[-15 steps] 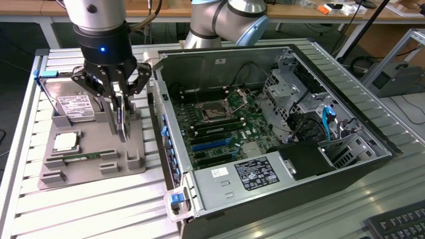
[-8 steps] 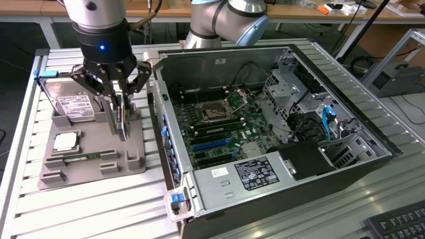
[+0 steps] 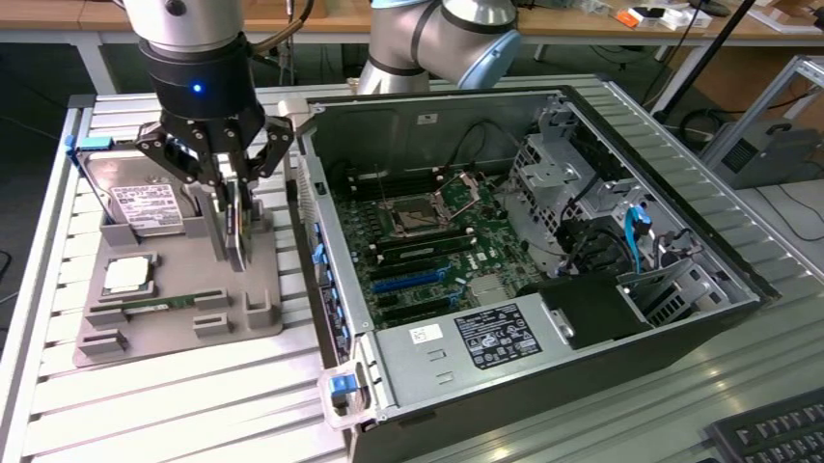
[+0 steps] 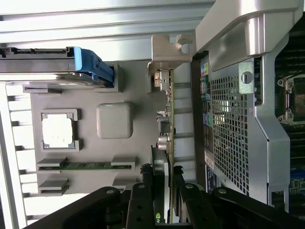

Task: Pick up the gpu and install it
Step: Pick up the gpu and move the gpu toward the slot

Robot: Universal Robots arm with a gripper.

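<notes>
The gpu point(image 3: 237, 241) is a thin card standing on edge over the grey holder tray point(image 3: 180, 333), between the hard drive and the open computer case point(image 3: 721, 251). My gripper point(image 3: 232, 198) is shut on its upper edge, with one black finger on each face. In the wrist view the gpu point(image 4: 167, 119) shows edge-on, and its silver end bracket point(image 4: 167, 52) is at the far end. My gripper point(image 4: 164, 193) clamps it there between two fingers point(image 4: 143, 195). I cannot tell whether the card's lower edge touches the tray.
On the tray lie a silver hard drive point(image 3: 145, 204), a processor chip point(image 3: 129, 275) and a narrow green memory stick point(image 3: 154, 307). The case lies open with its motherboard point(image 3: 425, 260) facing up. Its perforated wall point(image 4: 233, 124) is close beside the card. A keyboard point(image 3: 773, 434) sits at the exterior view's lower right.
</notes>
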